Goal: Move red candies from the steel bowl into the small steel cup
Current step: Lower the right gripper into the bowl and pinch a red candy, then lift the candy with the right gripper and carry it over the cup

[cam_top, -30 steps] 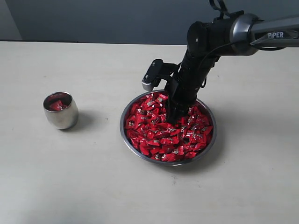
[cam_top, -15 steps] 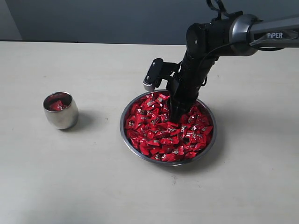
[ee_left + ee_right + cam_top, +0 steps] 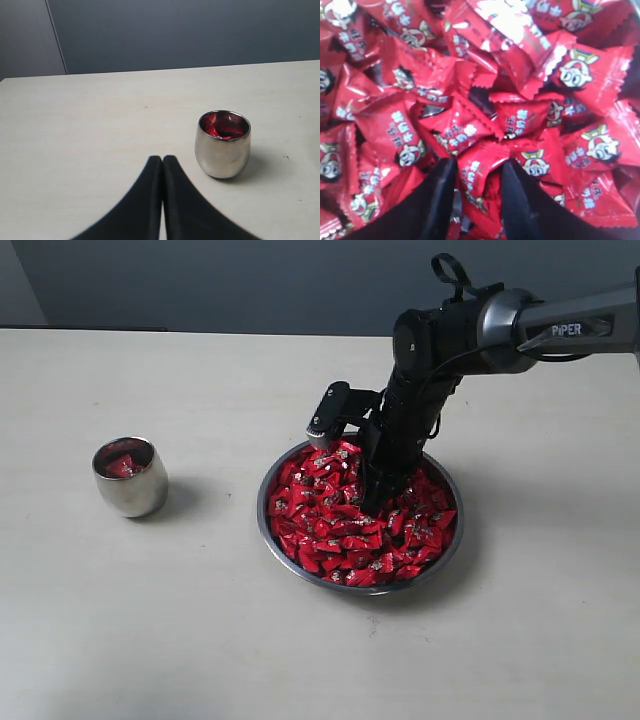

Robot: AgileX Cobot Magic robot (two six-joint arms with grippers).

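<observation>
right gripper is nose-down in the red candies heaped in the steel bowl, centre-right of the exterior frame. In the wrist view its jaws are part open around one candy, not yet pinching it. small steel cup stands upright at mid-left, well apart from the bowl, with red candy inside. left gripper is clenched tight on nothing, well away from the cup.

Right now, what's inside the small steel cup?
The small steel cup holds red candies; their number and the cup's bottom are hidden by its wall.
</observation>
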